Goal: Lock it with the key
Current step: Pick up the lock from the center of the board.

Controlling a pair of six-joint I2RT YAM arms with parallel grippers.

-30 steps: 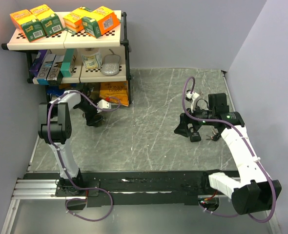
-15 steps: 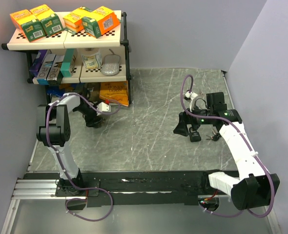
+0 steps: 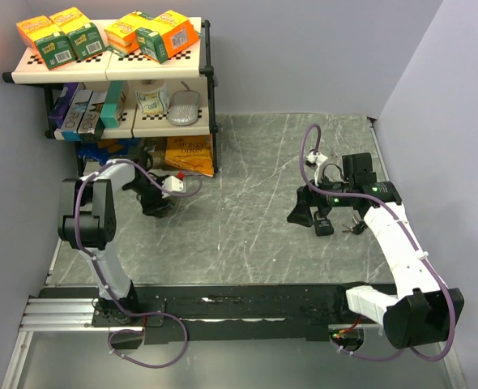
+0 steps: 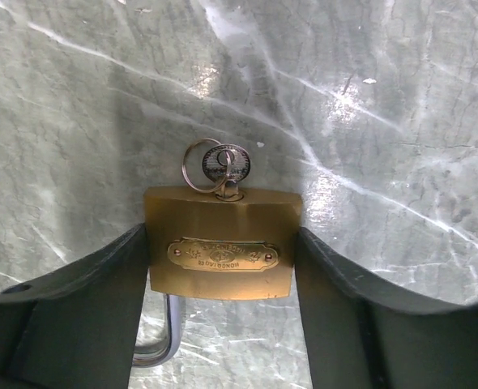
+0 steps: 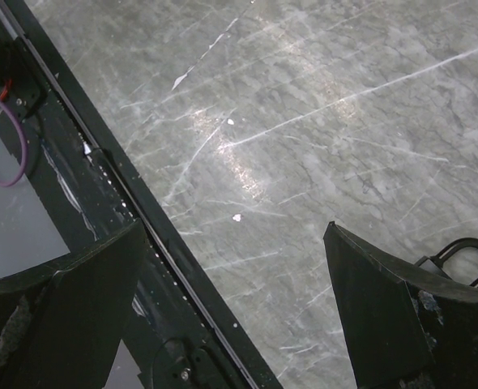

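In the left wrist view my left gripper [image 4: 221,267] is shut on a brass padlock [image 4: 221,217], one finger on each side of its body. A key [image 4: 226,168] with a small ring sits in the keyhole on the lock's far edge. One leg of the steel shackle [image 4: 164,340] shows below the body at the left; I cannot tell whether it is latched. In the top view the left gripper [image 3: 155,203] is low over the table near the shelf, and it hides the lock. My right gripper [image 3: 308,215] is open and empty at the right, and so it appears in its wrist view [image 5: 232,231].
A two-level shelf [image 3: 117,69] with boxes stands at the back left, with an orange package [image 3: 189,154] beneath its two levels. Small dark objects [image 3: 354,228] lie by the right gripper; a black loop [image 5: 464,251] shows at the right wrist view's edge. The black front rail [image 5: 101,162] runs under the right gripper.
The left gripper has shifted slightly toward the near side and has closed on the padlock. The right gripper moved slightly left a second ago and has stayed still since.
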